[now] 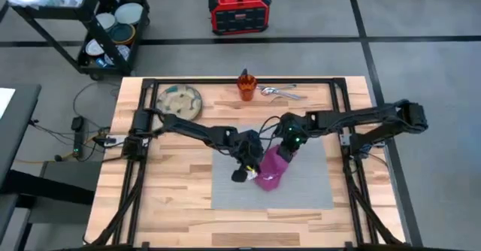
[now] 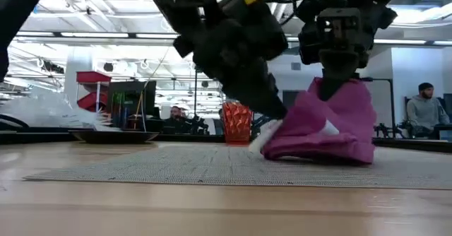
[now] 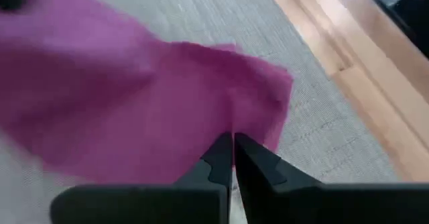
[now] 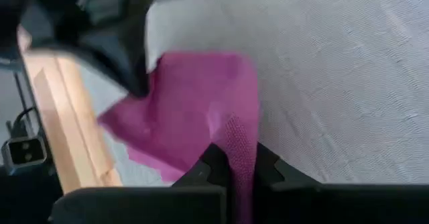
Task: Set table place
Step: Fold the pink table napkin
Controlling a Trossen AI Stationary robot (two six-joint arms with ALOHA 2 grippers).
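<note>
**Napkin pinched by both arms over mat**

High: napkin (image 1: 270, 170) on mat (image 1: 308, 187), between left gripper (image 1: 244, 167) and right gripper (image 1: 285, 149).
Low: right lifts one end; left pins low edge.
Wrists: both fingers clamped on cloth.

You see the pink napkin (image 2: 330, 126) bunched up on the grey mat (image 2: 212, 167). The right gripper (image 2: 340, 77) pinches its top, and the left gripper (image 2: 272, 112) holds its low edge. An orange cup (image 2: 236, 123) stands behind.
</note>
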